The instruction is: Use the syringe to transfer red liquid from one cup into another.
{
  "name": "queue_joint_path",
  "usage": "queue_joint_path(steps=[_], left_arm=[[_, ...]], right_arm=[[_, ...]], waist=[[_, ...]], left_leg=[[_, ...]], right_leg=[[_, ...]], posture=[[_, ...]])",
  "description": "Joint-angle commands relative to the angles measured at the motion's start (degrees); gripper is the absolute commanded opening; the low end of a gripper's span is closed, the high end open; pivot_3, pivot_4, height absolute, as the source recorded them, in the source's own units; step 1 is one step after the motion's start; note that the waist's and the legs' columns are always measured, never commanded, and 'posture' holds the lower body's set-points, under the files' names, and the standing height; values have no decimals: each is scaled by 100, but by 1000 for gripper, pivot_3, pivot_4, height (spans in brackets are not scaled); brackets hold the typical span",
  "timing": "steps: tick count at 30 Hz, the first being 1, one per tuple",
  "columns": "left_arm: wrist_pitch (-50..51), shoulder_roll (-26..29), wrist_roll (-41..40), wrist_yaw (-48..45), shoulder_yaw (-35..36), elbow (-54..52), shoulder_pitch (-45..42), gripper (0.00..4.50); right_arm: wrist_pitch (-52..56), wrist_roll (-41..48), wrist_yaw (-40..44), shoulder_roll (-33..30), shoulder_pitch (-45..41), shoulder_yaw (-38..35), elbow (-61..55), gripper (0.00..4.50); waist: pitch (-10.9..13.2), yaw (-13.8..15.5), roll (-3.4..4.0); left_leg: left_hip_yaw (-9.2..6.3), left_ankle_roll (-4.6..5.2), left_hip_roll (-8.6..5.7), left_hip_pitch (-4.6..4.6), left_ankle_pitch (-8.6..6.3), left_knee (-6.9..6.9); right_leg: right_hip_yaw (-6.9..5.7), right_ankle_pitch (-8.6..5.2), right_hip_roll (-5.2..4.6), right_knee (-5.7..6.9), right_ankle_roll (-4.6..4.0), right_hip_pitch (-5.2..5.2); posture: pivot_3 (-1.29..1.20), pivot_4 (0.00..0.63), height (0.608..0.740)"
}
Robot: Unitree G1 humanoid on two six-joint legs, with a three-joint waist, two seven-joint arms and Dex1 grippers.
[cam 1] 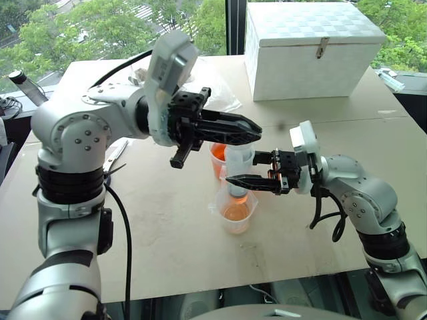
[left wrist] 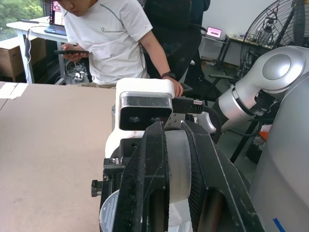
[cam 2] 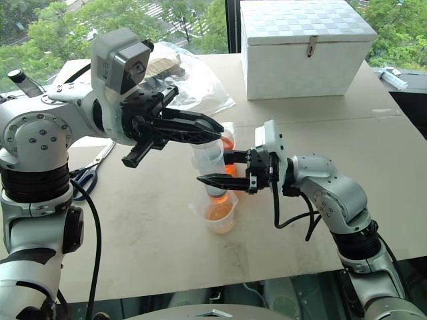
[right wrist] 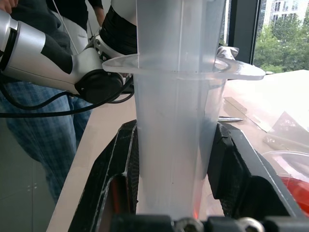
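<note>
Pale cup (cam 1: 236, 212): nearest item on the surface (cam 1: 173, 227), at the scene's centre; clear, pouring lip, shallow orange layer at the bottom.
Syringe (cam 1: 238, 167): upright over the pale cup, nozzle down inside it; barrel and flange seen close in the right wrist view (right wrist: 176, 121).
Red liquid (cam 2: 227, 143): glows in the bright cup; a thin orange layer lies in the pale cup.
Right gripper (cam 1: 241, 180): comes in from 3 o'clock, pointing level; fingers clamped on the syringe's lower barrel, one each side.
Left gripper (cam 1: 248, 129): comes in from 9 o'clock, above the right gripper; fingers closed on the syringe's top end.
Bright cup (cam 1: 218, 157): just behind the syringe at 12 o'clock, orange-red, partly hidden.
Scissors (cam 2: 90, 170): on the surface at 9 o'clock.
Plastic bag (cam 2: 190, 83): crumpled, clear, at 11 o'clock.
White box (cam 1: 310, 47): far, at 1 o'clock, lid latched.
Person (left wrist: 113, 41): in the left wrist view, beyond the surface's edge.
</note>
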Motion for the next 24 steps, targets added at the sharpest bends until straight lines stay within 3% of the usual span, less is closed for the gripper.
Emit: queue_joint_path(steps=[1,24], left_arm=[[15,106,25,-73,-77,-168,70,382],[259,-46,-159,156,-155,-392,213,382]], right_arm=[[-85,241,13,64,-123,-233,-219,1536],[113,834,-195,187,-386,-484,-293,1536]], waist=[[0,0,0],[0,0,0]], left_leg=[[0,0,0,0,0,0],[-1,0,0,0,0,0]], right_leg=[[0,0,0,0,0,0],[0,0,-1,0,0,0]], posture=[[0,150,740],[0,150,740]])
